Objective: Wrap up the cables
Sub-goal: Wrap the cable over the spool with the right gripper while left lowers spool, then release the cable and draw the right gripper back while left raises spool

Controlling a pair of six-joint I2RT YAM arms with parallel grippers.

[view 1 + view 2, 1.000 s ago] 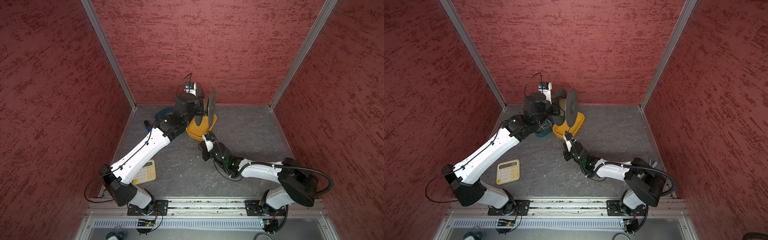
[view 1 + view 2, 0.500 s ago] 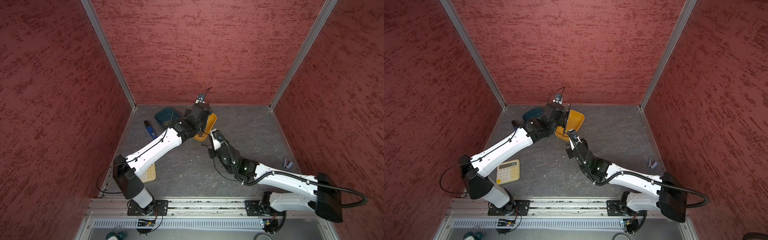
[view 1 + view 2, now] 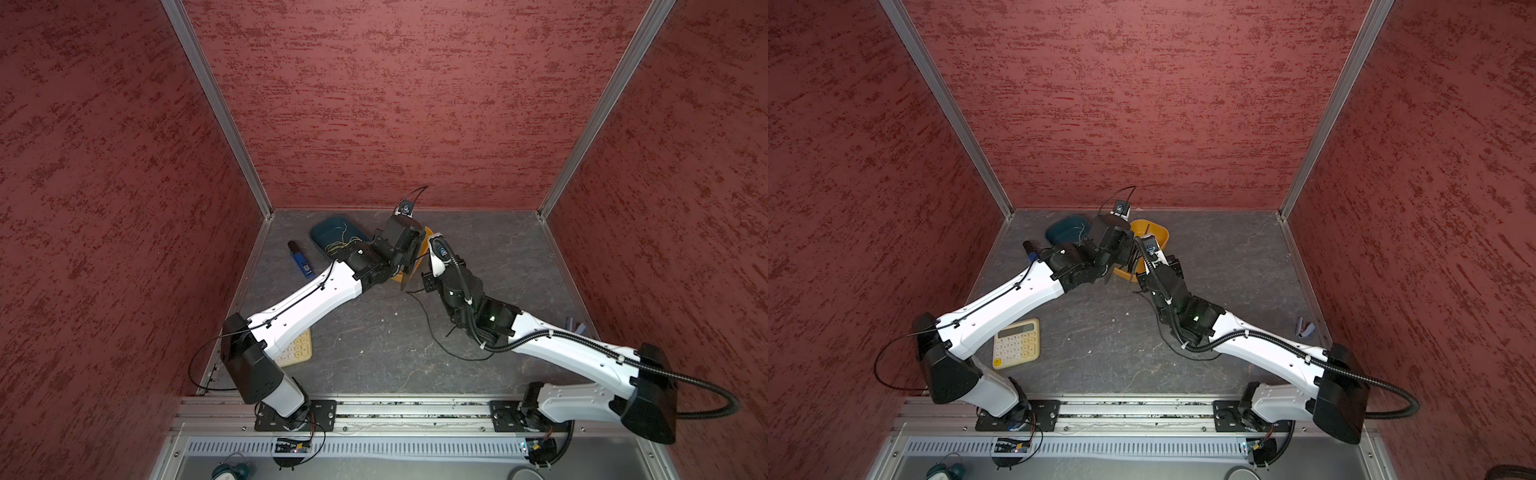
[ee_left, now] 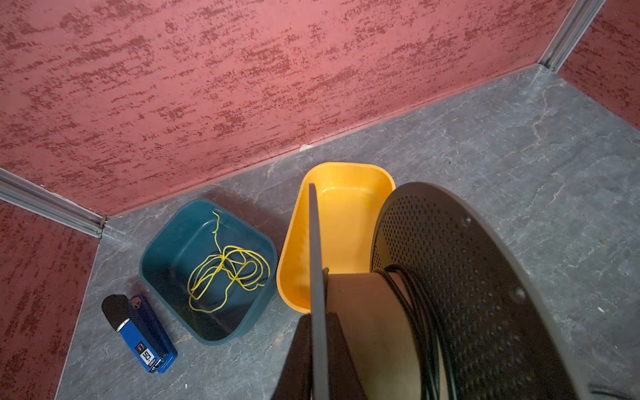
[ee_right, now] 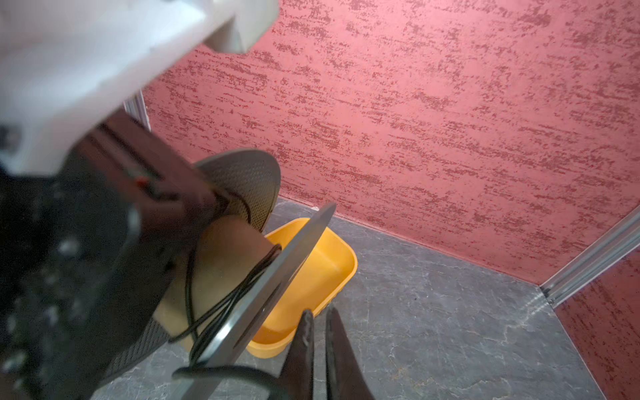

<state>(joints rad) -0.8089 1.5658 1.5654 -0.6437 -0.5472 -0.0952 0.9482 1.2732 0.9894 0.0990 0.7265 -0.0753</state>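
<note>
At the back of the grey floor, close to the rear wall, my left claw (image 4: 318, 317) is clamped tight on one thin end disc of a spool (image 4: 467, 294), with a finger on each face of that disc. The spool hangs on edge, its brown core level, over the near end of the yellow tray (image 4: 294, 242).

The black cord (image 4: 420, 311) is partly wound on. Several turns lie bunched on the core, hard against the other disc. In both top views the rest of the cord (image 3: 430, 332) comes off the spool and trails loose over the floor in a long curve that passes under my right arm.

My right claw (image 5: 318, 311) is just beside the spool, at the tray's near corner. Its fingers (image 5: 304, 346) are parted by only a narrow slit; I see bare floor through it and nothing pinched there. A stretch of cord runs close by the fingers, but I cannot tell whether it touches them.

Beside the yellow tray stands a teal tray (image 4: 162, 249) with a tangle of thin yellow wire (image 4: 228, 270) in it. Next to that, a small blue and black stapler (image 4: 145, 339) lies flat on the floor. A cream calculator (image 3: 1016, 343) lies well apart from these, near the base of my left arm.
</note>
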